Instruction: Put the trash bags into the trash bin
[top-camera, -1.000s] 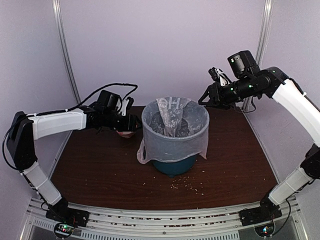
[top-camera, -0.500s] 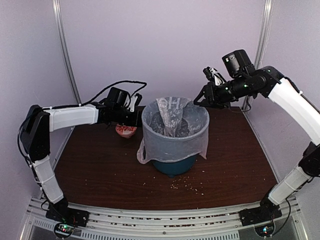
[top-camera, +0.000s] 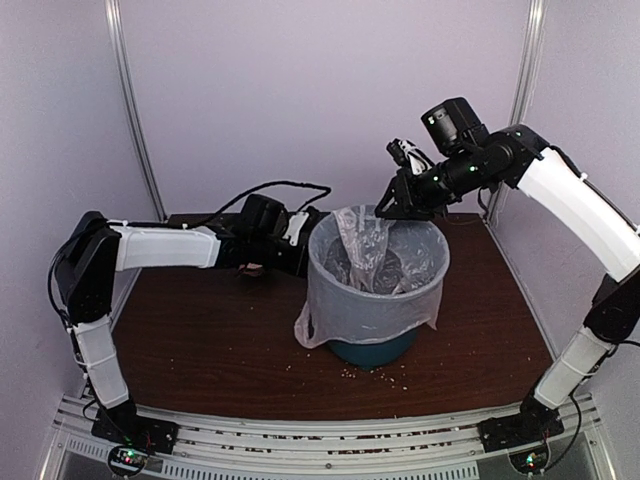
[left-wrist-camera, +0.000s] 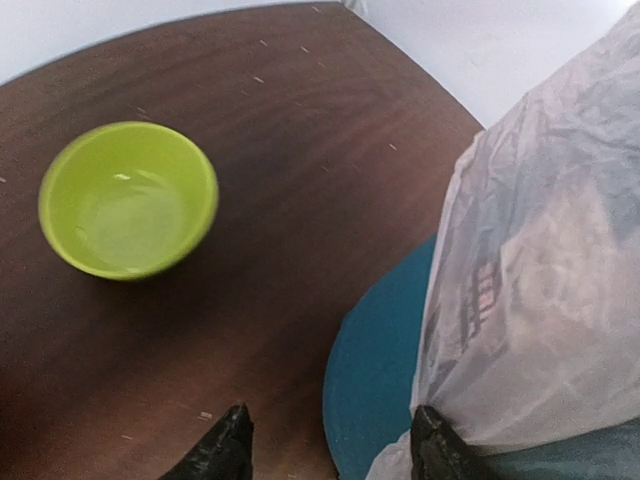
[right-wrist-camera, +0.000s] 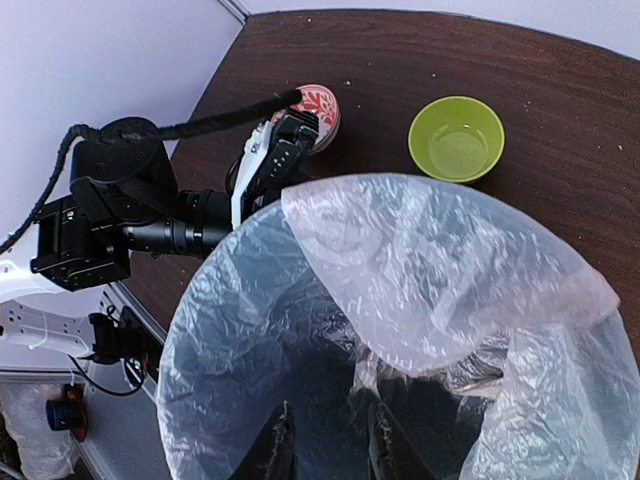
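Whitish crinkly see-thru bag (top-camera: 370, 300) lines the teal bin (top-camera: 375, 350), mid table (top-camera: 200, 340), edge folded down over the rim, one flap poking up at the back. Bin stands straight, mouth up. L gripper (left-wrist-camera: 330, 450) wide apart beside bin; R gripper (right-wrist-camera: 325, 440) a bit apart above it, empty.
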